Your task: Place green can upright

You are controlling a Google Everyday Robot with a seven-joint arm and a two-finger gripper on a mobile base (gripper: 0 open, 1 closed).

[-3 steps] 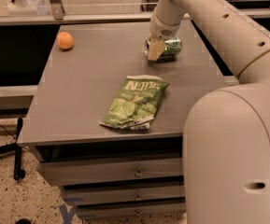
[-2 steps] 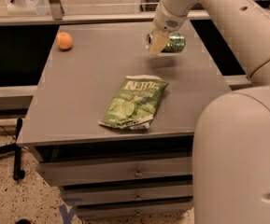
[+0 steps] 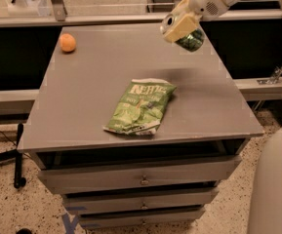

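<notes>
The green can (image 3: 193,39) is hanging in the air over the tabletop (image 3: 91,91), beyond the chip bag (image 3: 141,106) and to its right. The gripper (image 3: 183,29) is clamping it, closed on its sides, with the white arm reaching in from the upper right. An orange (image 3: 68,42) is sitting well beyond the chip bag, to its left. Drawers (image 3: 140,177) are showing under the tabletop, above a speckled floor (image 3: 4,208). The gripper is hiding part of the can, and its long axis is tilted.

One raised camera looks down across the counter (image 3: 96,72), fairly near; the end effector (image 3: 185,32) grips the green can (image 3: 193,40) upper right.
</notes>
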